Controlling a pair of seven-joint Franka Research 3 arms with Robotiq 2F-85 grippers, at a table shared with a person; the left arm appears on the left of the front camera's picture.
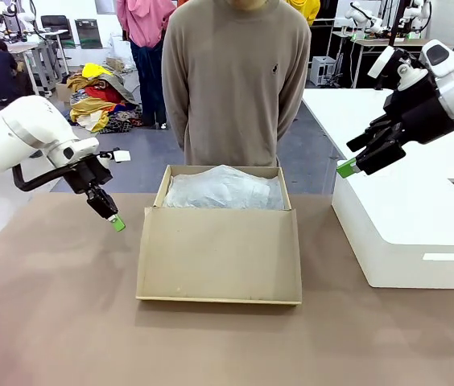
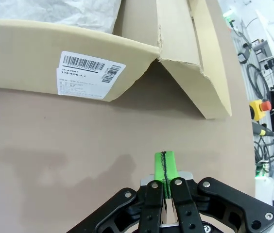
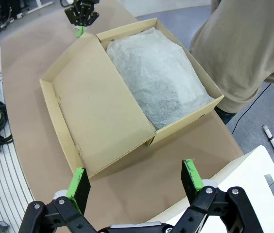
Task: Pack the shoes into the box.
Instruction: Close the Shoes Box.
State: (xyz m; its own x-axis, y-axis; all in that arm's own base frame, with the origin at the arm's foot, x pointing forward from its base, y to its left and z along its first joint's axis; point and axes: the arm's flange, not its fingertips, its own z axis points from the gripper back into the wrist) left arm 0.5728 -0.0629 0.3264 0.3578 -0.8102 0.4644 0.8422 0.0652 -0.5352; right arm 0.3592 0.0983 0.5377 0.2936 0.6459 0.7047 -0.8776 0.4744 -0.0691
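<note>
The tan cardboard box (image 1: 219,256) lies open at the middle of the table, its lid flap folded toward me. Crumpled white tissue paper (image 1: 223,190) covers its inside, and the shoes are hidden. My left gripper (image 1: 117,223) hovers just left of the box, shut with nothing between its green pads. In the left wrist view the gripper (image 2: 164,162) points at the labelled side of the box (image 2: 40,53). My right gripper (image 1: 346,167) hangs open and high at the right. It (image 3: 135,174) looks down on the box (image 3: 98,111) and tissue (image 3: 161,80).
A large white block (image 1: 404,225) sits on the table to the right of the box, under my right arm. A person in a beige sweater (image 1: 235,80) stands at the far edge, behind the box. Brown tabletop stretches in front and to the left.
</note>
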